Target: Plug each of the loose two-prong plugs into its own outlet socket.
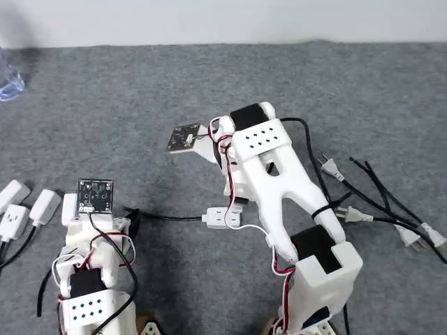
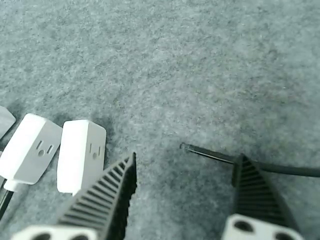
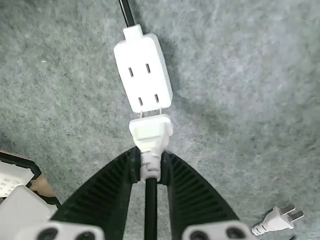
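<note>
We see the right gripper (image 3: 150,161) closed on a white two-prong plug (image 3: 150,132), its black ribbed fingers (image 3: 117,185) pinching the plug's neck where the black cord leaves it. The plug's prongs meet the end face of a white multi-socket outlet block (image 3: 143,75), with a little bare metal showing between the two. That block lies flat on the grey felt-covered table (image 1: 140,91), just beside the right arm in the high view, and a thin black cable (image 1: 167,218) runs from its far end toward the left arm.

The left gripper (image 2: 186,165) hangs over the felt with its jaws spread wide and nothing between them. We find two white single-socket outlet adapters (image 2: 31,147) (image 2: 80,155) lying side by side near its one finger.

Four more loose white two-prong plugs (image 1: 331,167) (image 1: 353,214) (image 1: 412,239) (image 1: 434,237) on black cords lie on the table's right side, well apart from the outlets.
</note>
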`<state>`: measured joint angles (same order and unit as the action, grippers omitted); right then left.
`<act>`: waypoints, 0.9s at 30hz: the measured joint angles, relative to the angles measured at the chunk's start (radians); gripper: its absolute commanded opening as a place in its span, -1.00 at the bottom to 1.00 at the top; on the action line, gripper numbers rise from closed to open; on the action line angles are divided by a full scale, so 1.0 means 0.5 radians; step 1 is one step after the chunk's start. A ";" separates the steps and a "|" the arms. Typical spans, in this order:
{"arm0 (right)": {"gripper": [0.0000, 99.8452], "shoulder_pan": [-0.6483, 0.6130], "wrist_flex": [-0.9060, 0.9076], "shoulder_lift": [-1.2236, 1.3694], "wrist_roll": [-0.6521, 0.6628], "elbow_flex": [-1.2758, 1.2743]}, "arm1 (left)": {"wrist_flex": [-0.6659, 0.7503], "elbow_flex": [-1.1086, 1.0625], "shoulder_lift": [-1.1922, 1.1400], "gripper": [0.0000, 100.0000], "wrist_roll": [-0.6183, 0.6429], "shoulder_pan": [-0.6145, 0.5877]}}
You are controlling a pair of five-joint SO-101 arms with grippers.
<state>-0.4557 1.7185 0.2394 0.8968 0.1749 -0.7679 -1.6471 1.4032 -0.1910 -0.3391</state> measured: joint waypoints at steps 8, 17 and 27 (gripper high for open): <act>-0.98 -0.012 -0.126 0.049 0.006 -0.187 | 0.000 0.000 0.000 -0.41 0.000 0.000; -0.98 -0.015 -0.175 0.049 0.006 -0.190 | 0.000 0.000 0.000 -0.41 0.000 0.000; -0.98 -0.110 -0.224 0.061 0.000 -0.239 | 0.000 0.000 0.000 -0.41 0.000 0.000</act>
<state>-0.5109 1.6065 0.2700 0.8968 0.0552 -0.7679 -1.6471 1.4032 -0.1910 -0.3391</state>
